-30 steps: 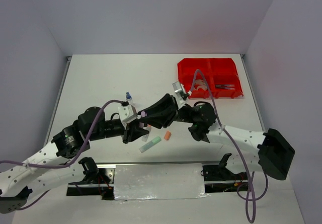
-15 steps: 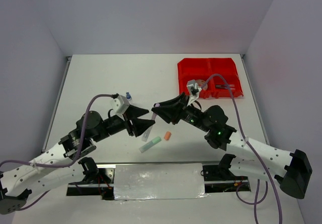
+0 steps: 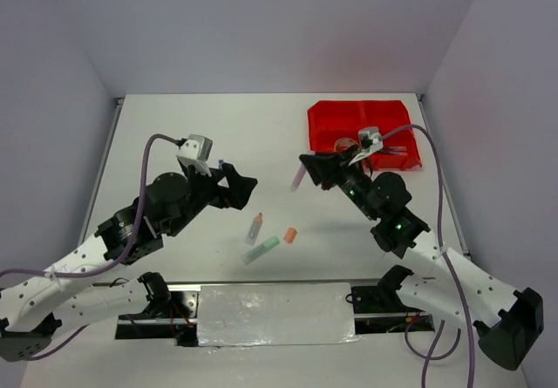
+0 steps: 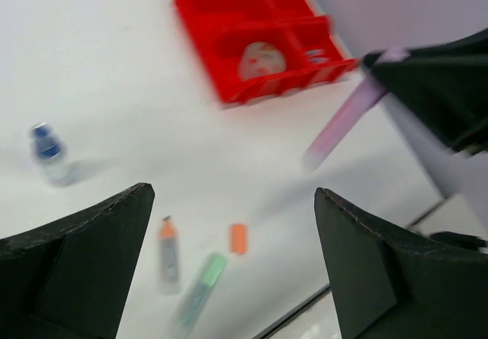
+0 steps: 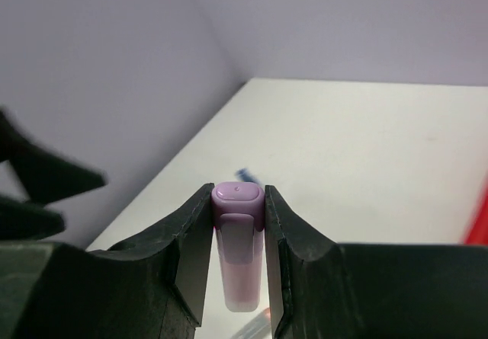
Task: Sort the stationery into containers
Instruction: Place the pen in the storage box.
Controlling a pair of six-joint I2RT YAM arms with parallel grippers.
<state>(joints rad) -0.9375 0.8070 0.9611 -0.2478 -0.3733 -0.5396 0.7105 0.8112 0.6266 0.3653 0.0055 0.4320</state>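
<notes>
Stationery sits in three places. Your right gripper (image 5: 238,193) is clamped on a pale purple highlighter (image 3: 297,177). In the right wrist view both fingers press flat against one end of it. In the top view the marker juts out of the jaws toward the lower left, held in the air just right of centre frame and near the lower left corner of the red bins (image 3: 316,118).

In the top view, those bins hold a tape roll (image 4: 259,59) in the lower left compartment and thin dark pens (image 3: 392,150) in the lower right one.

Your left gripper (image 4: 232,194) is spread wide with nothing between its fingers. It hangs left of centre in the top view, well apart from the held marker.

Three loose pieces lie on the white table (image 3: 174,126), low in the centre of the top view and to the lower right of the left gripper, clear of it:
- an orange-tipped highlighter (image 3: 255,228)
- a green highlighter (image 3: 261,249) just below it
- a small orange piece (image 3: 290,234) just to their right

In the left wrist view all three show in the gap between the open fingers.

The blue-capped bottle (image 4: 47,150) stands upright at the left of that view. From above it is mostly hidden behind the left gripper.
</notes>
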